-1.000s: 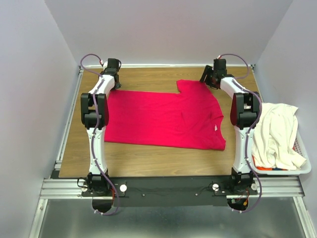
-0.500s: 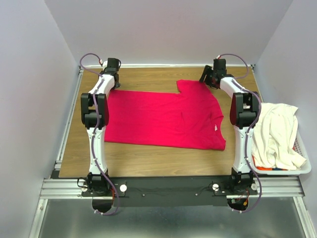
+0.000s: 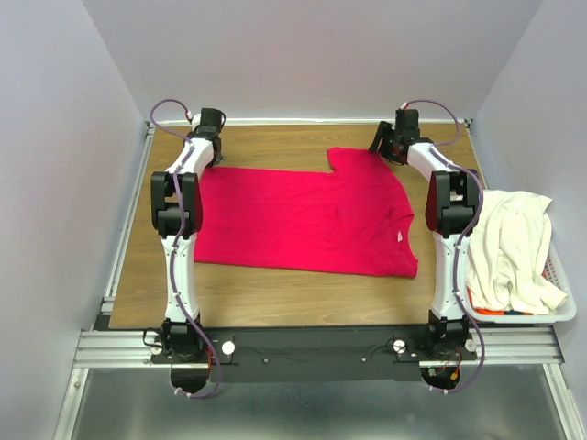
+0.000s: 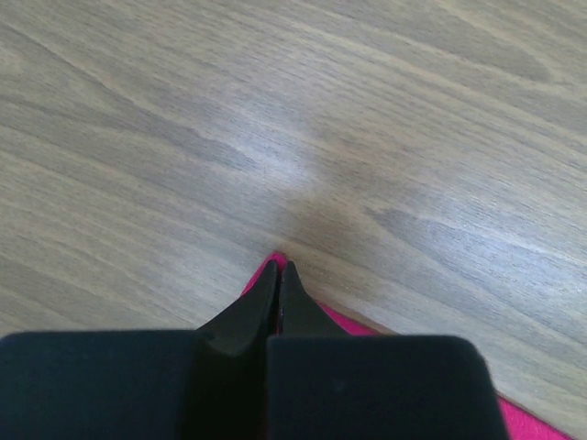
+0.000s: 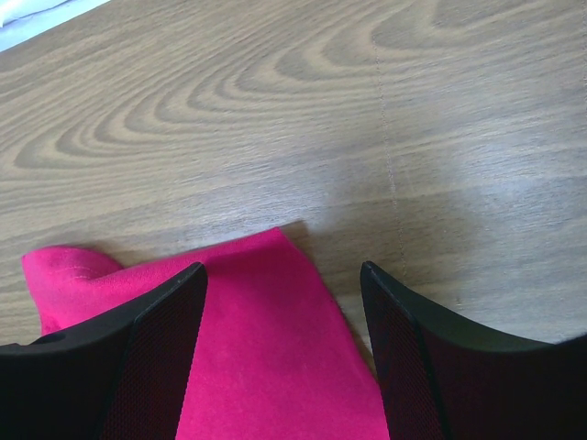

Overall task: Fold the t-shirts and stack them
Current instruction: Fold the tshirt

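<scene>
I see my left gripper [image 4: 278, 277] pinching a corner of the red t-shirt [image 3: 303, 215], my right gripper [image 5: 282, 272] spread astride its sleeve tip.

Arm links: you see glossy white shells on the left arm [image 3: 181, 270] and the right arm [image 3: 447, 275].
Joints: boxy black housings interrupt the white on both arms.
Cables: one thin purplish cable [image 3: 163, 108] runs along each arm and arcs clear of it at the wrist.
Bases: black mounts [image 3: 182, 341], one per arm.
Left hand [image 4: 278, 268]: matte black; its fingers taper to thin points.
Right hand [image 5: 282, 273]: matte black with broad fingers; its inner pads [image 5: 156, 357] show a fine mesh texture.
</scene>
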Controlling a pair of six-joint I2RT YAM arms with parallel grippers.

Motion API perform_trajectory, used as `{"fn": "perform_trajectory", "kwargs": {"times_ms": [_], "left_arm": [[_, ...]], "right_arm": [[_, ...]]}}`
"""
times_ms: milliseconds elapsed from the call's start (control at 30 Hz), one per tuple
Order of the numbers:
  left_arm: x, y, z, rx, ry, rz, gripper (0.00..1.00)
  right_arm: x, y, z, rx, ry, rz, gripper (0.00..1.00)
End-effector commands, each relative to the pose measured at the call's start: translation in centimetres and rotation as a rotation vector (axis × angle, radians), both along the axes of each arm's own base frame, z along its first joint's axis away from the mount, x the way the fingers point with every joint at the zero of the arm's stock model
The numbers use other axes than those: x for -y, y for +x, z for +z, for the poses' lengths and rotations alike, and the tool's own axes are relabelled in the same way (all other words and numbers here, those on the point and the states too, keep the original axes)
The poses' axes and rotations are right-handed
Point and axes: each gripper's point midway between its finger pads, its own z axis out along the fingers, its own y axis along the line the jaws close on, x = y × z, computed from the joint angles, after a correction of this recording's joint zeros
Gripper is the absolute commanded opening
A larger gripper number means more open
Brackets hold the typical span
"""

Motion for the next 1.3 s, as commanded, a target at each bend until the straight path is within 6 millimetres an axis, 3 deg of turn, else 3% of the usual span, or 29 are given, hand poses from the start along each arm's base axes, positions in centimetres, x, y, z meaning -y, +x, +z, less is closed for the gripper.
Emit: {"fn": "perform_trajectory", "kwargs": {"times_ms": [0,200,433,567,767,900,1267], "left_arm": [[0.0,0.0,0.3,0.015,0.016,-0.003,0.0],[0.5,0.0,0.7,0.034,-0.003,-0.032,0.0],[0.9,-0.2,0.5,0.042,-0.019,-0.046,0.0],[1.0,-0.1,0.9,0.055,-0.023,-0.057,0.0],[1.1,0.2,1.7,0.078,-0.024,-0.063,0.0],[1.1,0.6,2.5,0.101,-0.024,-0.067,0.0],[0.3,2.8,5.9,0.201,-0.044,-0.064,0.0]], "right_arm": [[0.0,0.3,-1.6,-0.016,-0.003,0.026,0.75],[-0.5,1.0,-1.9,-0.011,0.021,0.038,0.75],[-1.7,1.5,-3.0,-0.026,0.091,0.049,0.64],[-1.8,0.8,-3.9,-0.054,0.11,0.029,0.46],[-0.9,0.4,-3.5,-0.059,0.095,-0.031,0.18],[-0.9,0.6,-1.9,-0.034,0.096,-0.038,0.01],[-0.3,3.9,4.7,0.118,0.095,-0.031,0.0]]}}
